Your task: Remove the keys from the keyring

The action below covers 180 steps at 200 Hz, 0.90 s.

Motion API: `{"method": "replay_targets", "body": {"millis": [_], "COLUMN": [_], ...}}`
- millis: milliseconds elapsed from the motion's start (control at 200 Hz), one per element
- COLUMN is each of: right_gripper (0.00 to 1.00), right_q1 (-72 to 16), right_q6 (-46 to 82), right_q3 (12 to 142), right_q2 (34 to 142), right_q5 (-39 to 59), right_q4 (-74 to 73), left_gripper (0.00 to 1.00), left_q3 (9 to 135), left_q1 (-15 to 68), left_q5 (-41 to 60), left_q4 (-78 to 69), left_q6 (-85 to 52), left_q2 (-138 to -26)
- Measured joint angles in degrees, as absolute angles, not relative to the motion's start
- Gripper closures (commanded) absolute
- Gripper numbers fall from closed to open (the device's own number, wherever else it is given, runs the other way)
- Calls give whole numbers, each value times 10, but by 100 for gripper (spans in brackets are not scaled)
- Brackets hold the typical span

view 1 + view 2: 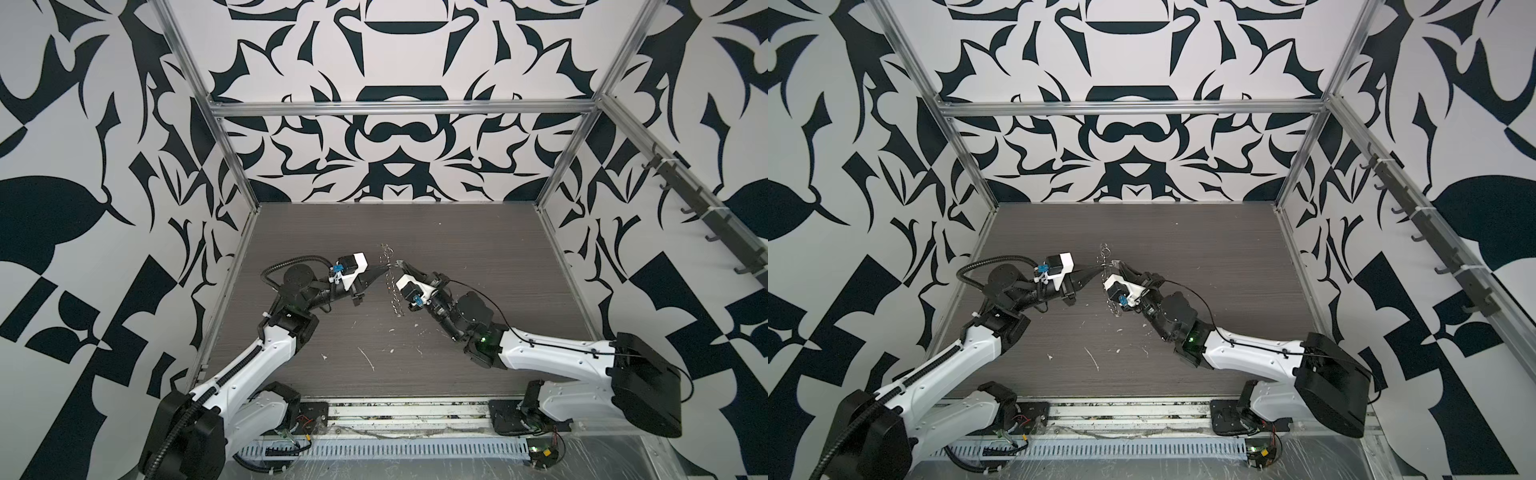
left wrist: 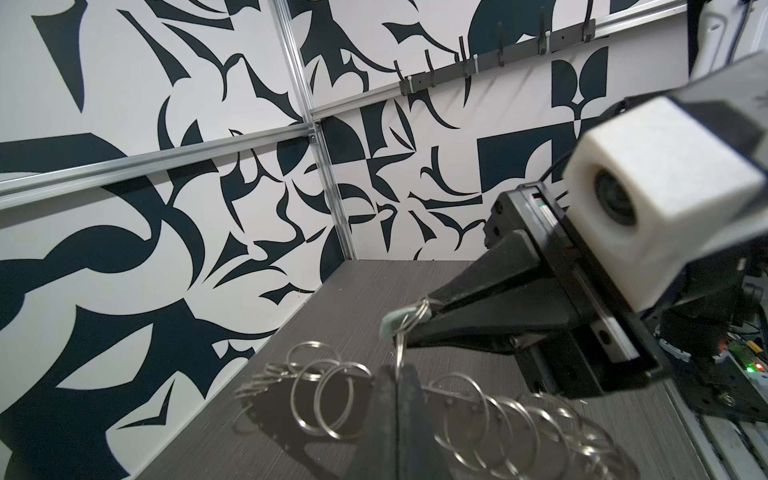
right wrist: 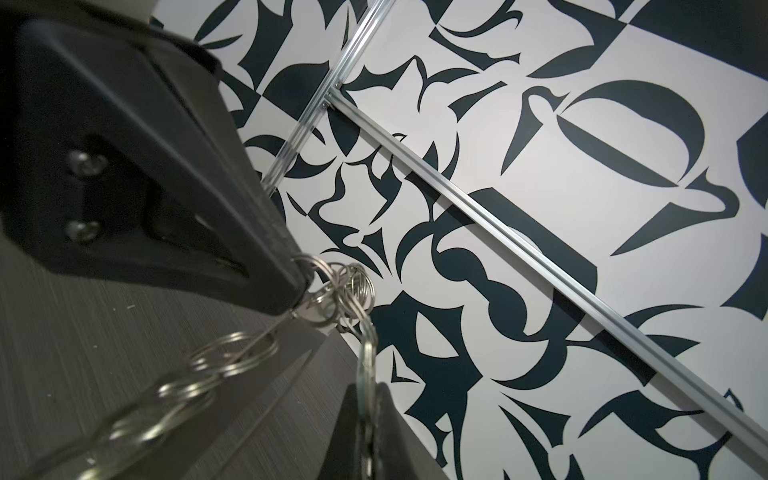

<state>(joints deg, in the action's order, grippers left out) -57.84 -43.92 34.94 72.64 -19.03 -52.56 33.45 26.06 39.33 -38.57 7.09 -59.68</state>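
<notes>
Keys: that's one pale mint oval plastic tag (image 2: 391, 331), and it's up off the dark grey wood-grain tabletop (image 1: 457, 249). It sits close to the centre in both top views, where the two black grippers meet nose to nose.

Around it are black-and-white patterned walls (image 1: 395, 145). A black rack of hooks (image 1: 685, 199) runs along the right wall, well apart from the action. White scuffs and flecks (image 1: 368, 360) are scattered on the table in the lower centre.

What crowds the grip is the keyring itself, a chain of small silver metal split rings (image 1: 392, 291). It runs from just above the meeting point down the frame, past the right arm's white wrist camera (image 1: 405, 285). In the left wrist view those rings fan out to both sides of the pinch, close beside the tag.

Now the jaws! The left gripper (image 1: 383, 269), reaching in from the left of the frame, is pinched tight together on one split ring of the chain. The right gripper (image 1: 400, 263), coming in from the right, is clamped on the tag, with its fingertips pressed against the flat faces. A ring threaded through the tag's end (image 2: 419, 309) leads on towards the left gripper's pinch.
</notes>
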Motion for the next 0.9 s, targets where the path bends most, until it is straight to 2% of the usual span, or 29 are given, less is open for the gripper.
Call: {"method": "replay_targets", "body": {"millis": [215,485,685,900], "right_gripper": [100,100,100,100], "right_q1": [-573,-563,-561,-549], "right_q6": [-581,-740,-810,-820], "right_q3": [349,350,361,376], "right_q2": [726,732,720,698], "right_q5": [-180,-164,-151,-138], "right_q4": [-526,-515,-471,-432], "left_gripper": [100,100,100,100], "left_q3": [377,379,385,402], "left_q1": [262,262,262,262], "left_q5": [369,353,353,360], "left_q4": [-288,-241,-223,-224], "left_q6": [57,54,54,54], "left_q2": [-594,-591,-595,-609]}}
